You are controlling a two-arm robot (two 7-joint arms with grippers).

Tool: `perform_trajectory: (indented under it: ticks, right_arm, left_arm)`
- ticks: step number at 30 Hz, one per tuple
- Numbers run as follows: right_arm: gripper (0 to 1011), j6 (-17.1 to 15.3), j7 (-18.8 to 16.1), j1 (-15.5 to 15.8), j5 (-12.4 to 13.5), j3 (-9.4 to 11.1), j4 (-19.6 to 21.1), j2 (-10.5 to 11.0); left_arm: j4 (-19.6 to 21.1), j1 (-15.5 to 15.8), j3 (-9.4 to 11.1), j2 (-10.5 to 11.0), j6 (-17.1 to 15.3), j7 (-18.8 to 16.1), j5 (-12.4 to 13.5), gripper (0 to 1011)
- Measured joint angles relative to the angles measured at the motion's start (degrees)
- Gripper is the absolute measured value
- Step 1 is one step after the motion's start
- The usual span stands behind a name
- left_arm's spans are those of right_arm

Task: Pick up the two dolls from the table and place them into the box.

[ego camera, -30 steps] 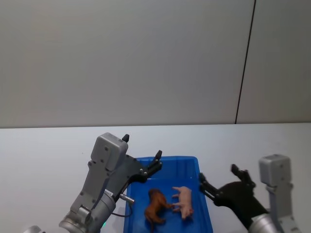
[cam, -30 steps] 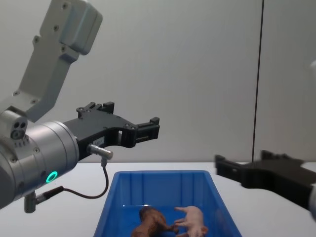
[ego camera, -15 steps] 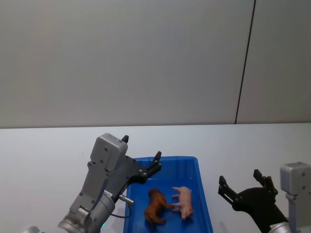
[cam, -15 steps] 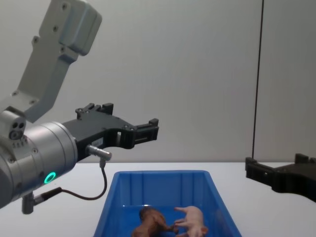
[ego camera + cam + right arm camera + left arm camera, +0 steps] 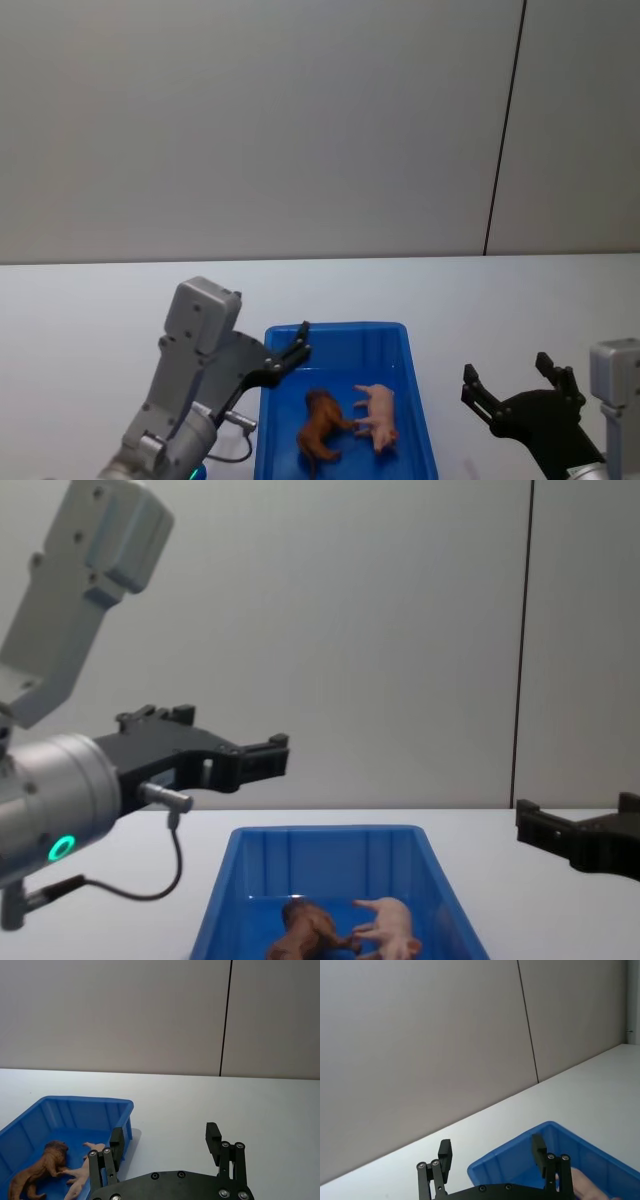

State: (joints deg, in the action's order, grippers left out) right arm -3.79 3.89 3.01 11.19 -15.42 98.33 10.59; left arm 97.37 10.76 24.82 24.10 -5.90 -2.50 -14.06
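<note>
Pale grey wall forms the background, crossed by one thin dark vertical seam toward the right. Below it lies the flat white table.

Near the robot, at the middle of the table, sits the bright blue box, a rectangular bin with sloped walls and a thick rim. Both dolls are inside it, on its floor, side by side in the half nearer the robot. The dark brown doll is on the left and the pale pink doll on the right. Their legs meet between them, so they seem to touch. Whether they stand or lie on their sides is hard to tell.

The left gripper hangs in the air over the box's far left corner, above the rim, pointing forward. Its two black fingers stand wide apart with nothing between them. A grey arm with a glowing green ring carries it in from the left, and a thin dark cable loops beneath the wrist.

The right gripper is off to the right of the box, over bare table and apart from the bin's wall. Its jaws are also spread apart and hold nothing. The right wrist view looks past its fingers to the box, with both dolls visible inside.
</note>
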Motion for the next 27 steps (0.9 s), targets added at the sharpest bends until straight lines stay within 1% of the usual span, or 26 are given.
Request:
perform_trajectory:
  ticks: [4,8,20,27]
  right_arm:
    - [1001,0.0,0.2,0.2,0.0,0.0,0.1,0.1]
    - [1001,0.0,0.4,0.3,0.0,0.1,0.3,0.1]
    - [1001,0.0,0.7,0.5,0.0,0.1,0.5,0.2]
    - [1001,0.0,0.7,0.5,0.0,0.1,0.5,0.3]
  left_arm:
    - [1.3,-1.2,-0.5,0.9,-1.5,-1.4,-1.6,1001]
    - [2.8,-2.9,-1.1,2.2,-3.1,-3.3,-3.9,1001]
    - [5.8,-7.4,-2.8,5.4,-5.8,-7.2,-10.0,1001]
    - [6.7,-9.4,-3.4,6.6,-7.0,-8.4,-12.4,1001]
